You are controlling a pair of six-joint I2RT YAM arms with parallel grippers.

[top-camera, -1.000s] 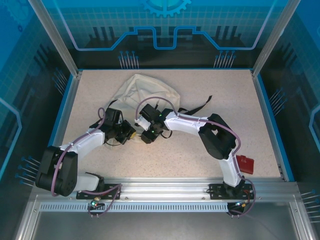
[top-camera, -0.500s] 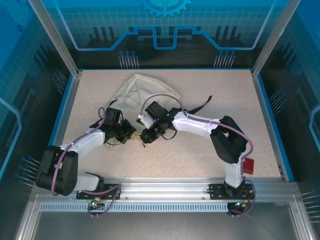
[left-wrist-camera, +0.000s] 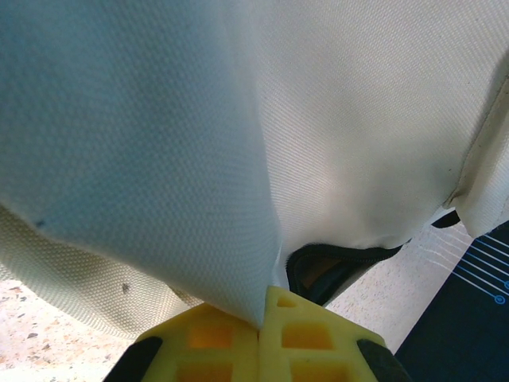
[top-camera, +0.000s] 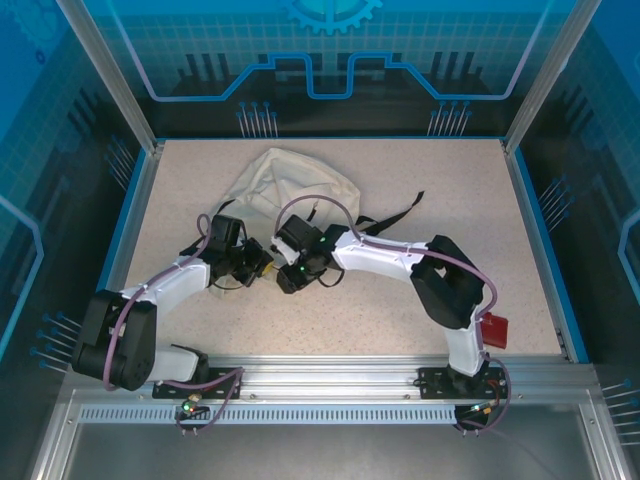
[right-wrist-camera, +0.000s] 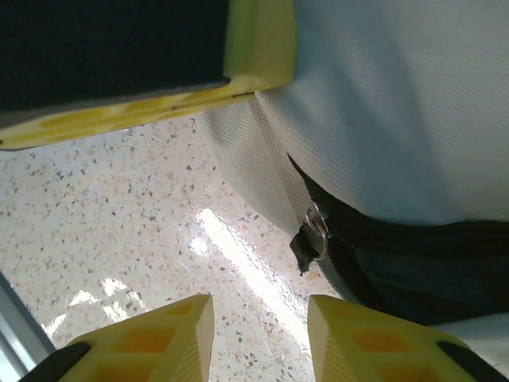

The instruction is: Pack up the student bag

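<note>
Centrally, toward the upper left of the table (top-camera: 350,325) in the overhead view, one student bag (top-camera: 290,185) is lying slumped, and both arms are meeting it at its lower edge. At left, the left gripper (left-wrist-camera: 261,325) is pinching a fold of the cream fabric between fully closed yellow fingers (left-wrist-camera: 211,338). Judging by the tented cloth, it is lifting the bag's lip so that the zip line is being held taut and reachable. Just right of it, the right gripper (right-wrist-camera: 258,338) is hovering low over the tabletop with its jaws partly apart and nothing between them. It is pointing at the zip pull (right-wrist-camera: 316,228) hanging from the black zip trim (right-wrist-camera: 413,239), probably lining up to catch that tab. At far right of the overhead view, beside the right arm's base, a small red object (top-camera: 490,329) is lying well apart from the bag, plausibly waiting to be packed. Count: one bag, two grippers, one zip pull, one red object.
</note>
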